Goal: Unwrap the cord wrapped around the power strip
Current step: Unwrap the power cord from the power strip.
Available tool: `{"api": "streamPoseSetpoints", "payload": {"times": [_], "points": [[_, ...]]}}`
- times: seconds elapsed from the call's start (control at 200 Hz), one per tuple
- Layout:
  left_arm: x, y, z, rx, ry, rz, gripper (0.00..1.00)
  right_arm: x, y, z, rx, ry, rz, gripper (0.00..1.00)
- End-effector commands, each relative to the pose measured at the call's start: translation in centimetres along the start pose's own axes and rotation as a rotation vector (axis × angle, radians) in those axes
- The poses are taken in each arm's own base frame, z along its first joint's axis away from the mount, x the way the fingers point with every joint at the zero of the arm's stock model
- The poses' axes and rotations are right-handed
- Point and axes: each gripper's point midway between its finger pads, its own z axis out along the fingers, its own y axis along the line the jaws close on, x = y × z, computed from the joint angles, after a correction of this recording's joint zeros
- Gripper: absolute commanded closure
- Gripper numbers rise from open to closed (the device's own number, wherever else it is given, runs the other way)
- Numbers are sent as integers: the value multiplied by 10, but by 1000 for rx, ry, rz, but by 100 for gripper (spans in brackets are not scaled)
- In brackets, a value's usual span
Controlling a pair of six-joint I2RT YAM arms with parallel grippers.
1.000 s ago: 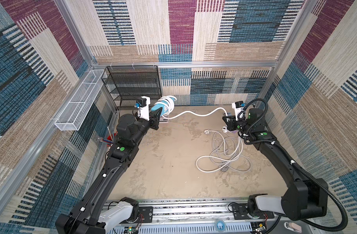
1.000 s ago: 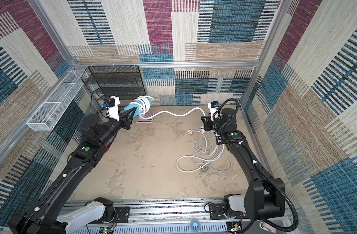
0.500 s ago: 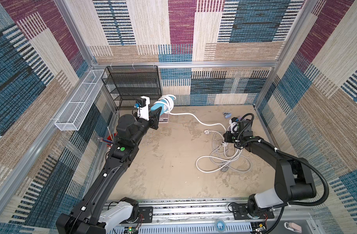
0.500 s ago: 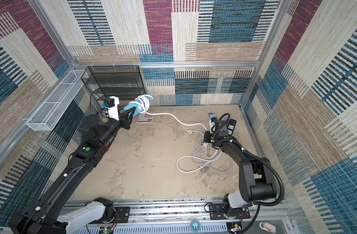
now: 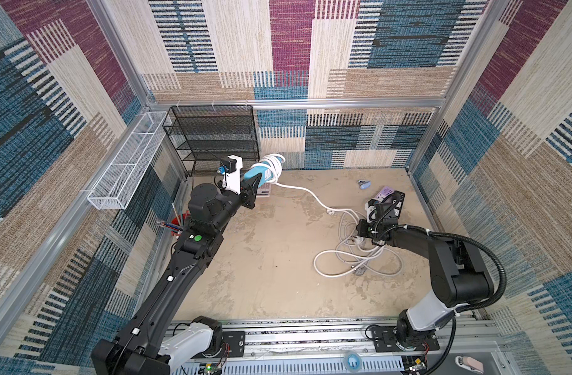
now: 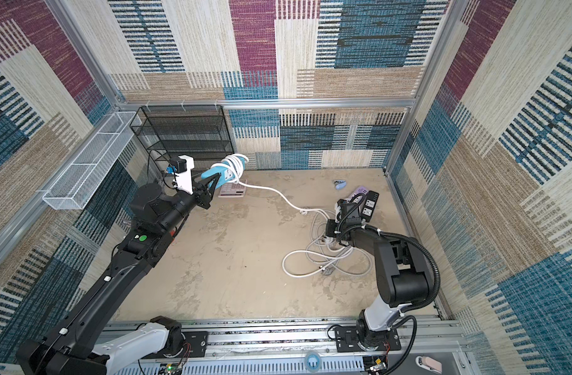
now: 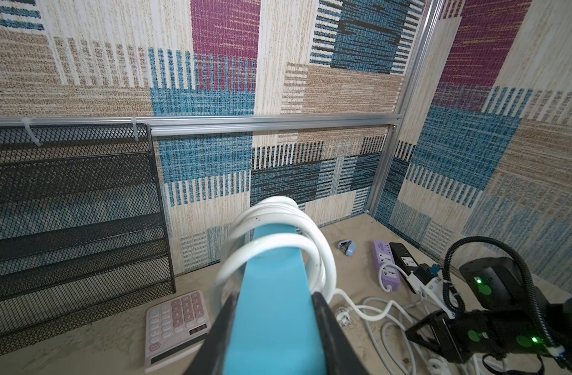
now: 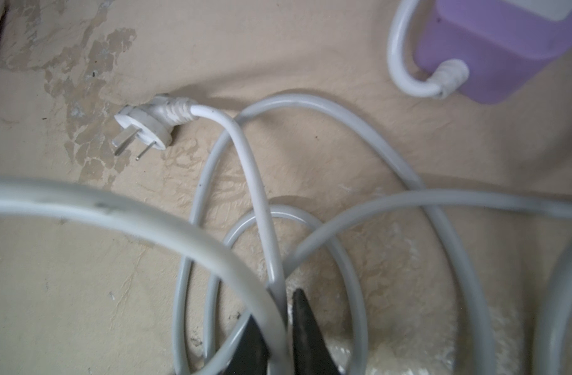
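My left gripper (image 5: 255, 182) (image 7: 274, 297) is shut on a light-blue power strip (image 5: 260, 171) (image 7: 273, 324) and holds it up at the back left. Loops of the white cord (image 7: 278, 227) (image 6: 234, 164) are still wound round its far end. From there the cord runs down across the table (image 5: 310, 194) to my right gripper (image 5: 362, 228) (image 8: 276, 305), which sits low on the table. Its fingers stand close together with the cord between them. A short length runs on to the white plug (image 8: 141, 130) (image 5: 330, 211) lying on the table.
A pile of grey cord loops (image 5: 352, 259) lies under and in front of the right gripper. A purple strip (image 5: 383, 194) and a black strip (image 5: 396, 203) lie behind it, with a small blue object (image 5: 364, 185) nearby. A pink calculator (image 7: 177, 321) and a black mesh rack (image 5: 213, 139) are at the back left.
My right gripper has come down from the back right to the table beside the cord pile. The cord, once stretched in the air, now lies on the table. The left arm is still.
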Motion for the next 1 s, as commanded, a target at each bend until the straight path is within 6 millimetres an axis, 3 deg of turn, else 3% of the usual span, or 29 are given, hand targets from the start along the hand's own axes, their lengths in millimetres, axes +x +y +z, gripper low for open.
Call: {"api": "streamPoseSetpoints", "payload": {"times": [0.0,0.205,0.3,0.406,0.521,0.661,0.856,0.997], "points": [[-31,-10,0,59,-123,8,100,-16,9,-11,-35,-62,-16,55],[-27,-19,5,124,-116,-19,100,-47,30,-51,-87,-158,-66,25],[-28,-24,6,153,-117,-29,100,-67,50,-76,-154,-220,-105,15],[-29,-31,6,195,-122,-47,100,-89,86,-108,-307,-309,-192,0],[-32,-39,6,248,-127,-71,100,-106,128,-139,-499,-403,-296,2],[-38,-49,4,312,-140,-101,100,-114,174,-161,-741,-490,-408,2],[-43,-58,2,375,-145,-125,100,-115,229,-170,-1004,-573,-564,2],[-46,-63,1,407,-150,-139,100,-109,268,-162,-1082,-627,-706,2]]}}
